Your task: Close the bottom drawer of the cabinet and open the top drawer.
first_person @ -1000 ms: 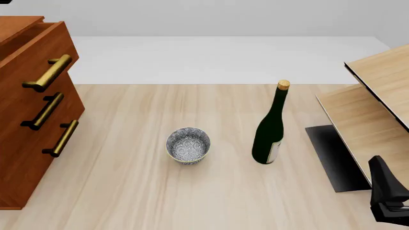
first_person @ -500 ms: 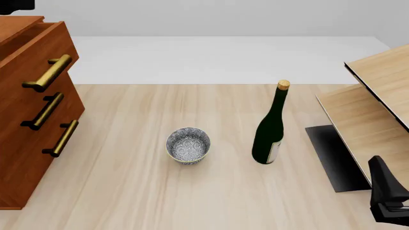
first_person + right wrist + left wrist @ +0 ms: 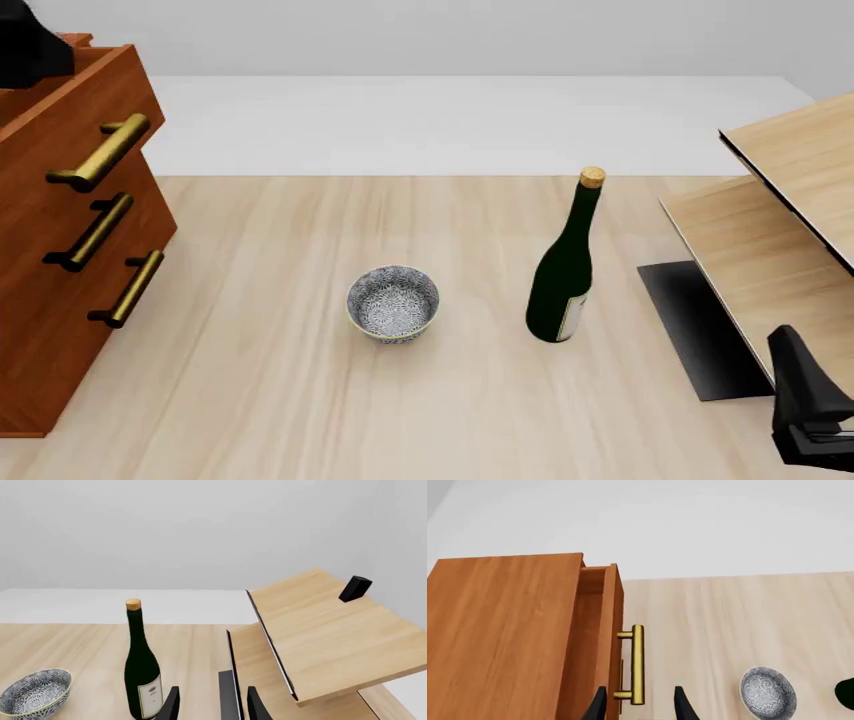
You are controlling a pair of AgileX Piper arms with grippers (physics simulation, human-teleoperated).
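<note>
- Brass handle (image 3: 636,664) of the top drawer (image 3: 608,630) lies just ahead of the left claw (image 3: 637,707), between its spread, empty fingers
- Right claw (image 3: 210,705) open, empty, wine bottle (image 3: 142,667) beside it

Cabinet (image 3: 60,250), left edge of front view: reddish-brown wood, smooth satin, fine grain. Top drawer (image 3: 83,110) handle (image 3: 100,152): brass, polished. Table (image 3: 267,400): pale wood, matt, streaked grain. Bottle (image 3: 565,262), centre-right: dark green glass, glossy; cork top. Bowl (image 3: 392,303), centre: glazed ceramic, blue-white pattern. Shelf unit (image 3: 781,220), right edge: light wood, matt.
</note>
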